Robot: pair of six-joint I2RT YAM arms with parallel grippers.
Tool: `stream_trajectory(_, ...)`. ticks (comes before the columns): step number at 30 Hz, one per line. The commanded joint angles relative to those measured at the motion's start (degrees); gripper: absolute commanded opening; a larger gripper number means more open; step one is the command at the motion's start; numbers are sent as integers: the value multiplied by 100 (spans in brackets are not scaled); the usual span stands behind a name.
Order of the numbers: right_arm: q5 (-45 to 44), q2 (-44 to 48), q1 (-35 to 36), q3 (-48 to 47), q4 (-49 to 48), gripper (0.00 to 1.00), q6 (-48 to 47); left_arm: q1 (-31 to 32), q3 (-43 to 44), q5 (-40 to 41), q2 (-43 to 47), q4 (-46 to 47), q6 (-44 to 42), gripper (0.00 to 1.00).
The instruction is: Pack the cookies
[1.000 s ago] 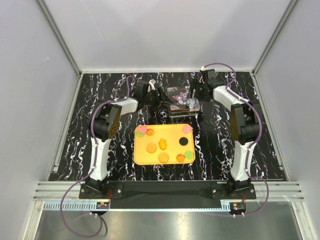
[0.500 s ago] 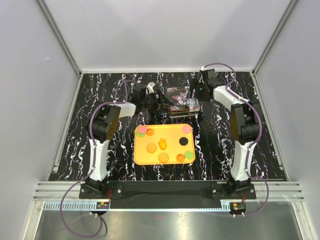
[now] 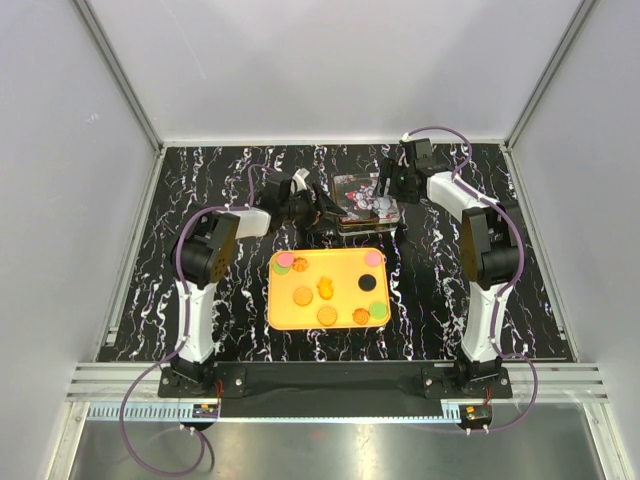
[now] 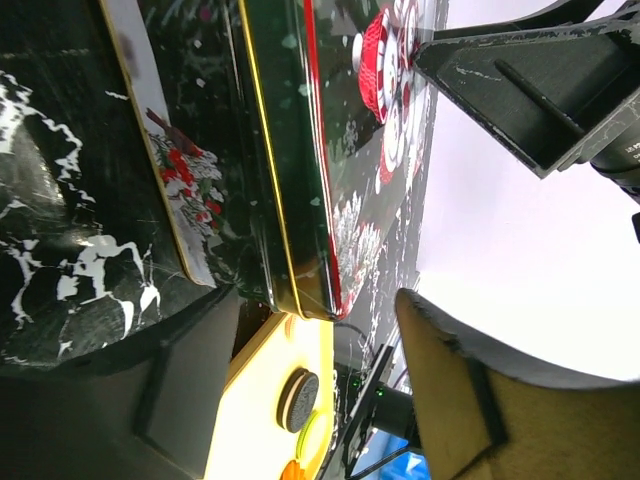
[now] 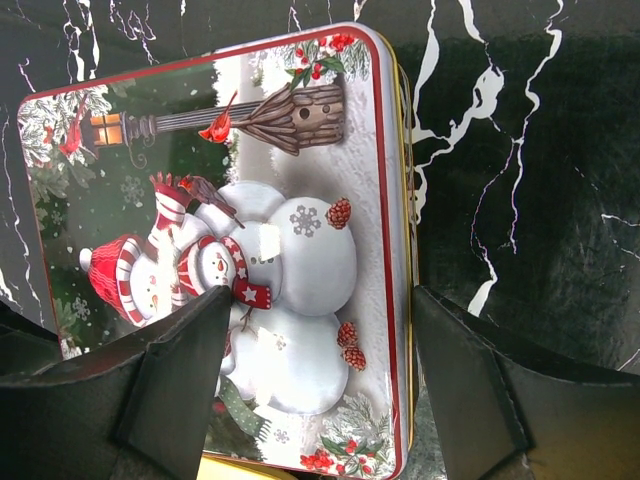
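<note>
Several cookies lie on a yellow tray [image 3: 345,300]: orange ones [image 3: 302,296], a black one [image 3: 367,283], pink [image 3: 373,258] and green [image 3: 378,310]. Behind the tray stands a closed tin with a snowman lid [image 3: 366,200]. My left gripper [image 3: 322,208] is open at the tin's left near corner. In the left wrist view the tin's corner [image 4: 300,200] sits between the jaws of the left gripper [image 4: 315,310], with the black cookie [image 4: 298,400] below. My right gripper [image 3: 385,190] is open over the tin's right edge. In the right wrist view it [image 5: 315,380] straddles the lid [image 5: 250,250].
The black marble table [image 3: 200,300] has grey walls on three sides. The tray's far edge lies close to the tin. Both arms reach across the table's left and right sides to the back.
My left gripper has moved slightly nearer, at the tin's left corner. The right gripper has stayed by the tin. The cookies and tray have not moved.
</note>
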State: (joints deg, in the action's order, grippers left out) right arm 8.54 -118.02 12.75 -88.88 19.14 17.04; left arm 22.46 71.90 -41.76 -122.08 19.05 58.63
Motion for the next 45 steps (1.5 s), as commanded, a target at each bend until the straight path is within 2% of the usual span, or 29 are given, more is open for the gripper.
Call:
stream_trajectory(1, 25, 297, 8, 117, 73, 79, 45, 66, 105, -25, 9, 301, 140, 66)
stream_trajectory(3, 52, 314, 8, 152, 55, 80, 72, 83, 166, 1, -44, 258, 157, 62)
stream_trajectory(4, 60, 358, 8, 195, 38, 79, 89, 92, 184, 1, -79, 249, 183, 56)
stream_trajectory(21, -18, 595, 175, 310, 11, 78, 160, 145, 597, 256, -334, -498, -62, 28)
stream_trajectory(32, -106, 675, 298, 205, 143, 80, 89, 180, 949, 414, -422, -1078, -352, 18)
stream_trajectory(45, -1, 745, 333, 213, 231, 85, 54, 215, 1414, 590, -501, -1825, -686, 12)
